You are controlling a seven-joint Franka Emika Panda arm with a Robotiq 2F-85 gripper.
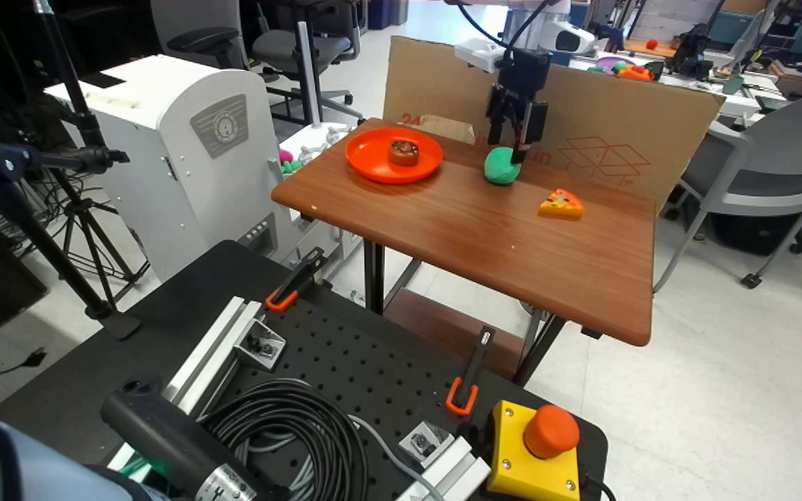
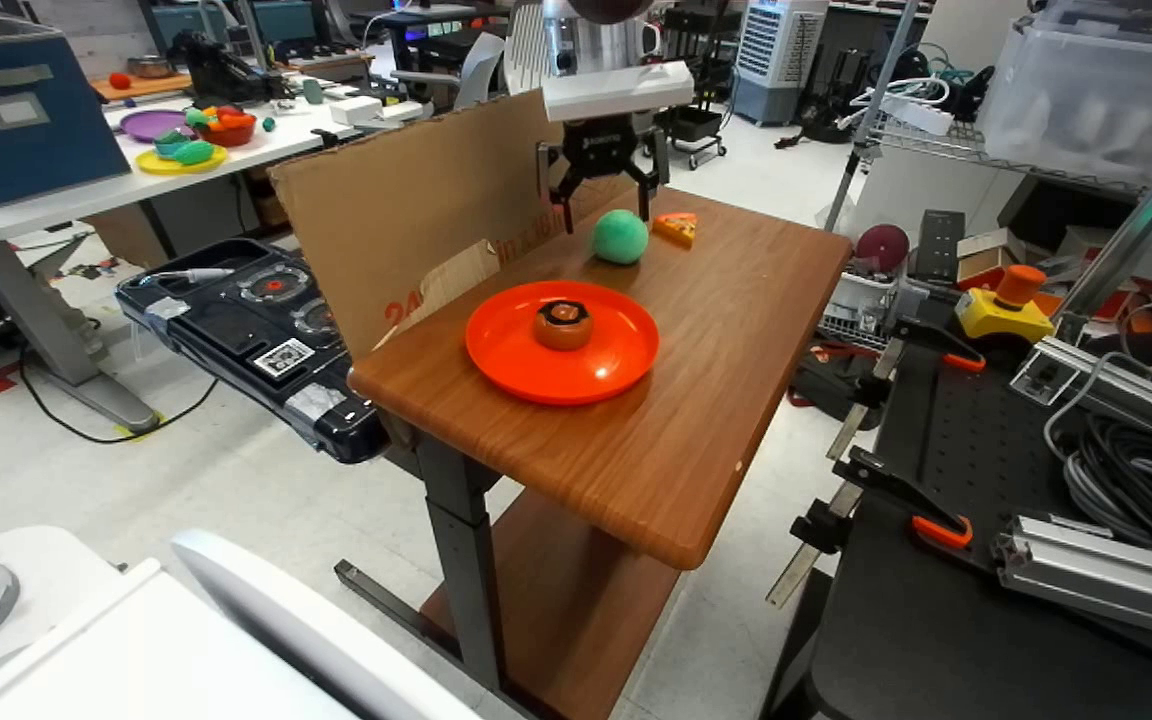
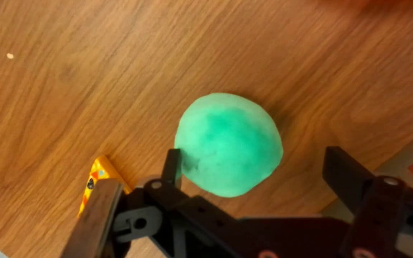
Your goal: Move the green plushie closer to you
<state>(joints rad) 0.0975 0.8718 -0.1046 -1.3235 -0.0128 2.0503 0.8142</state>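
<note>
The green plushie (image 1: 499,167) is a round teal-green ball resting on the brown table. It also shows in an exterior view (image 2: 620,237), behind the orange plate. My gripper (image 2: 606,224) points down just over the plushie, with its fingers spread. In the wrist view the plushie (image 3: 228,143) lies between the two fingers of the open gripper (image 3: 252,151). The left finger overlaps the plushie's edge; whether it touches is unclear. A wide gap separates the right finger from the plushie.
The round orange-red plate (image 1: 373,170) holds a small brown-orange toy (image 1: 403,153). A flat orange wedge toy (image 1: 562,204) lies on the table (image 1: 470,229) beside the plushie. A cardboard panel (image 1: 610,118) stands upright along the table edge behind the gripper.
</note>
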